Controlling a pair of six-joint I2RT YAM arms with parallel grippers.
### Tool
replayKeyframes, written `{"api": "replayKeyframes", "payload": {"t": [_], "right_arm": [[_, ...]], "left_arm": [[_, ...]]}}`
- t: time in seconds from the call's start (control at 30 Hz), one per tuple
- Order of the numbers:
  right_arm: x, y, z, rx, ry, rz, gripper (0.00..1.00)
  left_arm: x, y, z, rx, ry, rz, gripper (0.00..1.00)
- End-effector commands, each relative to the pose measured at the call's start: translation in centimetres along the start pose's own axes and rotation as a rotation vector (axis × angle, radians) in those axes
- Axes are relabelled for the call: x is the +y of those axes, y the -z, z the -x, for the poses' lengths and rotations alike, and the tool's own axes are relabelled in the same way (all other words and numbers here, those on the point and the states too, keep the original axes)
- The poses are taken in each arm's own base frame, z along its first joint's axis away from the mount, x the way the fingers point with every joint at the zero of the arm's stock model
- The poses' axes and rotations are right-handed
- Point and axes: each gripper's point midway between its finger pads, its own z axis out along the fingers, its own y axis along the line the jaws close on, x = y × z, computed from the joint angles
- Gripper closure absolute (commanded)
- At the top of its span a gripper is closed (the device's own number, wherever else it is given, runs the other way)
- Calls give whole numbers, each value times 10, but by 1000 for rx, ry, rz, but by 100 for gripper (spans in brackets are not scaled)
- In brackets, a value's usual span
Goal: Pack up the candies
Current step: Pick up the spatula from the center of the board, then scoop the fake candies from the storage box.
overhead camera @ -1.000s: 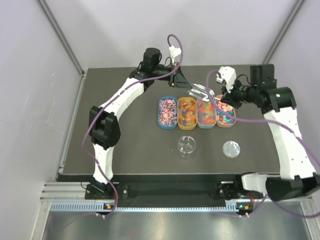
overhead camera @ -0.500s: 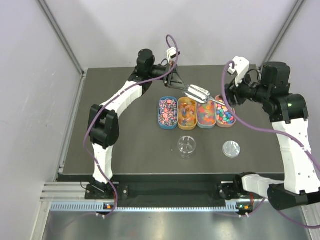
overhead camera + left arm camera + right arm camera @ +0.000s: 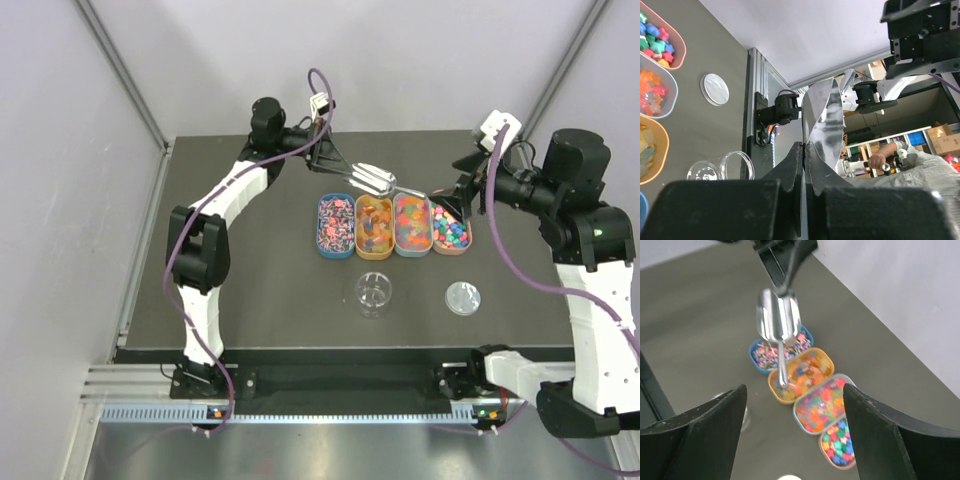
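Left gripper (image 3: 804, 165): jaws pinched tight on the edge of the metal scoop (image 3: 826, 120), no gap visible in the left wrist view. The grip is on the bowl end, not the handle. In the top view the scoop bowl (image 3: 375, 180) sits at 12 o'clock of the orange tray (image 3: 374, 257). The handle runs toward 3 o'clock and ends near the right gripper (image 3: 452, 197). Can't tell if there's anything in the bowl: it's blurred in the right wrist view and all reflections in the left.

Right gripper: fingers (image 3: 710, 430) spread wide with nothing between them. It's at 12 o'clock of the pink tray (image 3: 452, 251), close to the handle tip but apart from it.

The candies (image 3: 412, 222) are all in four oval trays, which stand touching in a row mid-table. From 9 to 3 o'clock:
- blue tray (image 3: 319, 225): sprinkle-like bits
- orange tray: orange/yellow gummies
- pale tray (image 3: 412, 255): red/orange pieces
- pink tray: bright multicoloured pieces

No loose candies visible on the table (image 3: 250, 260).

The clear jar (image 3: 375, 293) stands upright and open at 6 o'clock of the orange tray, apart from the row. It looks empty. The clear round lid (image 3: 462, 297) lies flat at 3 o'clock of the jar and 6 o'clock of the pink tray, well apart from both.
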Motion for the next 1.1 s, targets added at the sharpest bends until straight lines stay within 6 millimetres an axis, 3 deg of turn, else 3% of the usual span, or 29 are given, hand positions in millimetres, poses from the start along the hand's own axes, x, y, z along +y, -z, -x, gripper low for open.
{"api": "replayKeyframes", "payload": {"t": [0.0,0.1,0.43,1.07], "right_arm": [[12,-7,19,-100,-20,101,24],[17,-13,20,-108,-39,153,28],[23,-28,-24,-44,-9,195,35],[28,-55,-26,-87,-44,222,50]], "left_arm": [[-34,-3,-10,34,-79,-20,100],[-34,-7,-13,47,-73,-25,100],[-39,-13,-23,82,-71,-39,100],[-51,-29,-40,133,-74,-65,100]]}}
